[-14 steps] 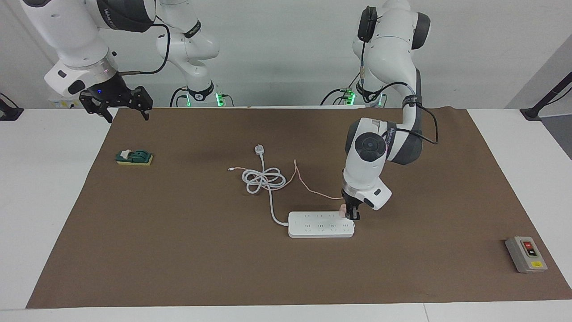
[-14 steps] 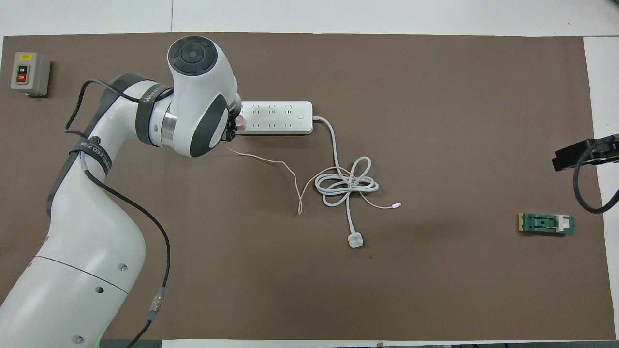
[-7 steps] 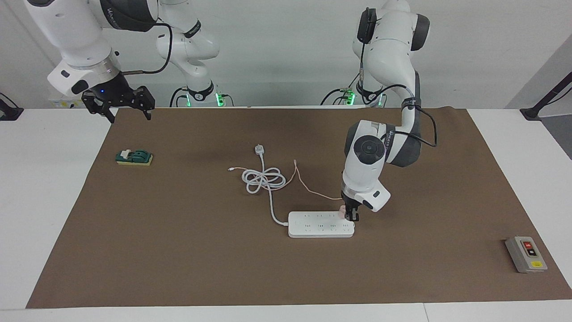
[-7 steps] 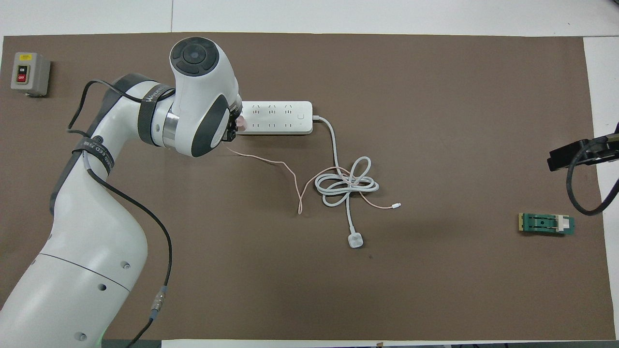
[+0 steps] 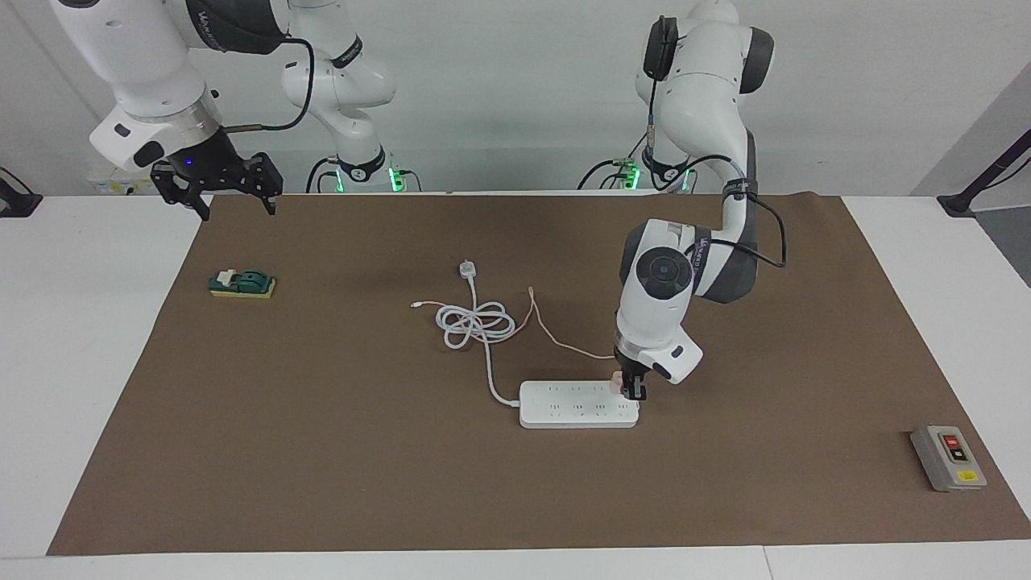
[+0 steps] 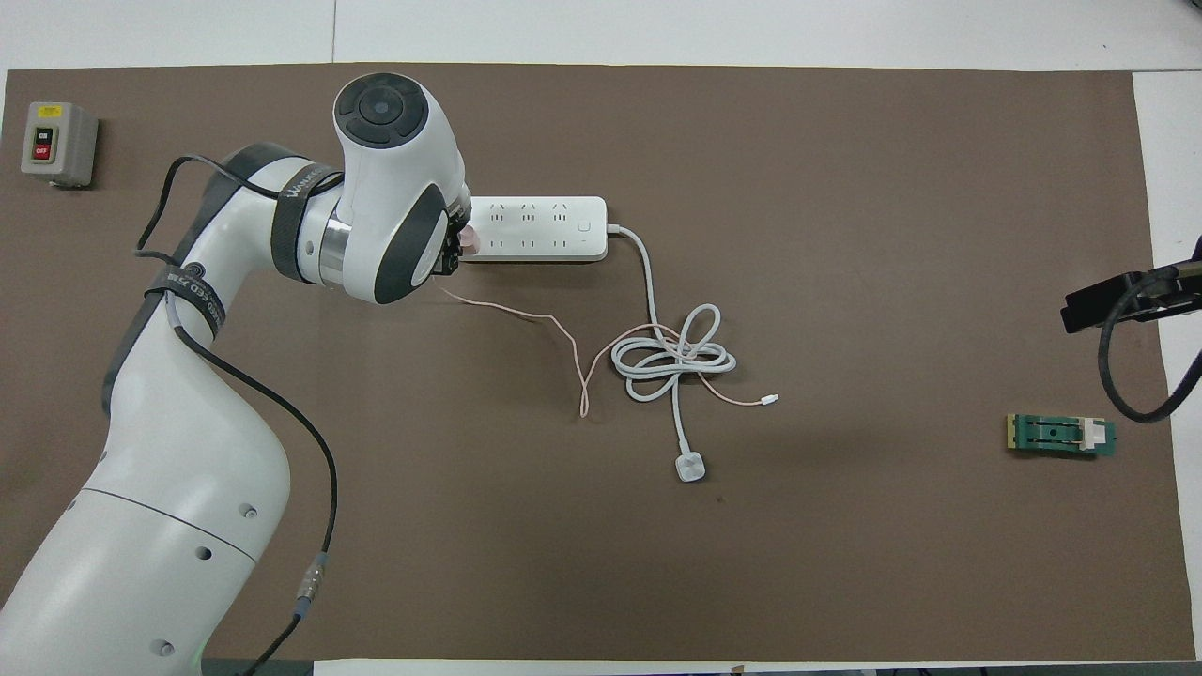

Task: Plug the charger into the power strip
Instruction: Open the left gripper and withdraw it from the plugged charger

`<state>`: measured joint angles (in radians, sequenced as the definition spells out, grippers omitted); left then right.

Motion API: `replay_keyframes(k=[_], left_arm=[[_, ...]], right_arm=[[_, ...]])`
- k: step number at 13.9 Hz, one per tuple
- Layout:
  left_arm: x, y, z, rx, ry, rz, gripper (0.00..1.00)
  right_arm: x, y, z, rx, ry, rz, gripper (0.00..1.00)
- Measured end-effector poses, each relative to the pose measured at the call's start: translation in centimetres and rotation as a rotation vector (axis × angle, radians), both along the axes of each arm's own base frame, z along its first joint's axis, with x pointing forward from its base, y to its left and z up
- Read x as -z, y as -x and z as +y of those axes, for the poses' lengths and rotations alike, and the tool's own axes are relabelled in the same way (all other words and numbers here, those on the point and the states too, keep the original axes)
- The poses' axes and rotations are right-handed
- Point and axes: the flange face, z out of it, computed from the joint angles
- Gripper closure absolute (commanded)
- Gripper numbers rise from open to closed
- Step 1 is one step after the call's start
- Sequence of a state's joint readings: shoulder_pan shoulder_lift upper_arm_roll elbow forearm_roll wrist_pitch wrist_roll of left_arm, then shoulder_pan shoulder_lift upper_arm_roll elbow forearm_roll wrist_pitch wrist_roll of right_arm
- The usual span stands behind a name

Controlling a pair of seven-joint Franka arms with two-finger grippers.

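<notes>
The white power strip lies flat on the brown mat, its thick white cord leaving the end toward the right arm. My left gripper points straight down, shut on the small pale-pink charger. It holds the charger on the strip's end toward the left arm's side, at the row nearer the robots. Whether the prongs sit in a socket is hidden. The wrist covers most of the left gripper from above. The thin pink cable trails from the charger. My right gripper waits raised and open over the mat's edge.
The strip's cord makes a coil mid-mat and ends in a white plug. A green block lies toward the right arm's end. A grey switch box sits at the left arm's end, farther from the robots.
The left wrist has shifted slightly over the strip's end, with the charger still gripped there. The right gripper has drifted a little toward the table's middle.
</notes>
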<state>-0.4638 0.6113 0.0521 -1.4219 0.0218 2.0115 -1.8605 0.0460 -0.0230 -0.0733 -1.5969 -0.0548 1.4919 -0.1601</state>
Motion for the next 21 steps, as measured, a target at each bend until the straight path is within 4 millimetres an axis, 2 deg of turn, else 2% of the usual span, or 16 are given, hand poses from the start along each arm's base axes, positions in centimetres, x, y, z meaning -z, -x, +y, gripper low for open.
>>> replay_keyframes(k=[1,2,4,5,8,11,13,15,17,19,21], left_arm=[[0.0,0.0,0.0,0.004,0.0,0.0,0.06],[-0.1,0.0,0.0,0.013,0.0,0.0,0.0],[-0.8,-0.3,0.7,0.022,-0.004,0.004,0.0],[-2.2,-0.8,1.6,0.015,-0.006,0.009,0.0],[-8.9,-1.3,4.1,0.057,-0.005,0.021,0.0],[-16.5,-0.3,6.8,0.256,0.01,0.004,0.0],[-21.0,0.9,10.6,0.456,0.025,0.013,0.0],[-25.2,2.0,15.6,0.66,0.031,0.014,0.0],[-28.3,3.5,20.7,0.848,0.038,0.029,0.0],[-29.8,4.7,25.0,1.004,0.048,0.047,0.0],[-29.8,6.0,28.2,1.104,0.059,0.058,0.0]], right_arm=[[0.0,0.0,0.0,0.0,0.0,0.0,0.0],[0.0,0.0,0.0,0.0,0.0,0.0,0.0],[0.0,0.0,0.0,0.0,0.0,-0.001,0.0],[0.0,0.0,0.0,0.0,0.0,-0.001,0.0],[0.0,0.0,0.0,0.0,0.0,-0.001,0.0],[-0.2,0.1,0.0,0.0,0.0,-0.004,0.0],[-0.4,0.2,0.0,0.0,0.0,-0.008,0.0],[-0.5,0.2,-0.1,0.001,0.0,-0.01,0.0],[-0.5,0.2,-0.1,0.002,0.0,-0.01,0.0],[-0.5,0.2,-0.1,0.002,0.0,-0.01,0.0],[-0.5,0.2,-0.1,0.002,0.0,-0.01,0.0]])
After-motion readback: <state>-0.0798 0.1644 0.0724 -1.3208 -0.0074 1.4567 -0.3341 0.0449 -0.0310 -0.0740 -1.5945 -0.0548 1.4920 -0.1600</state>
